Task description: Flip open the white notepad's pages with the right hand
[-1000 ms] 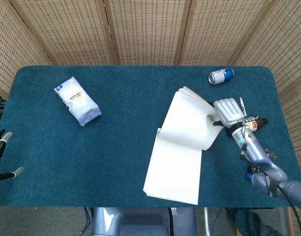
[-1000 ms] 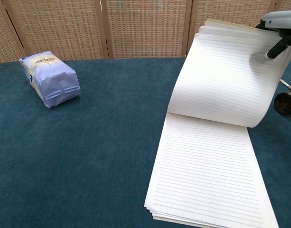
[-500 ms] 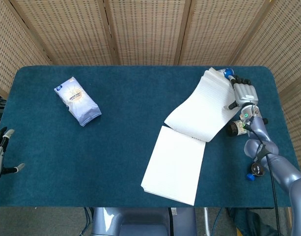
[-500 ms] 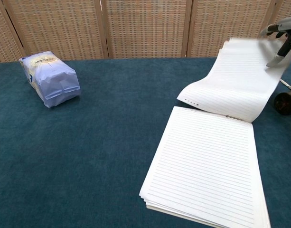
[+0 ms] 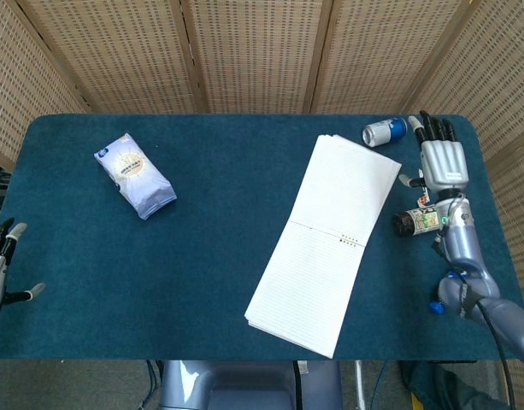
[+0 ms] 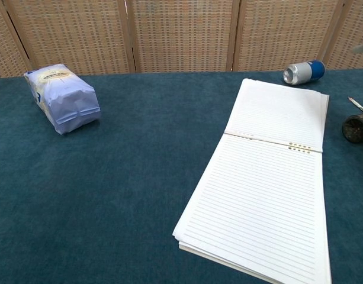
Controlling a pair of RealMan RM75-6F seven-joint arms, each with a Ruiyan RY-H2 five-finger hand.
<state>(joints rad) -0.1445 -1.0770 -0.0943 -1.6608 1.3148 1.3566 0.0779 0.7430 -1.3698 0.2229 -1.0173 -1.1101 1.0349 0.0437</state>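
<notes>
As it lies flat, open notepad (image 5: 326, 231) runs lengthwise near-to-far, leaning right

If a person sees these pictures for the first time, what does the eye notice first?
First the white notepad, lying open and flat on the right half of the blue table, its lined pages bright against the cloth. Next the right hand, open with fingers apart, just beyond the notepad's far right corner, near a small can and a dark bottle. A pale bag lies alone at the far left.

White lined notepad (image 5: 323, 231), flat and open on the table's right half.
</notes>
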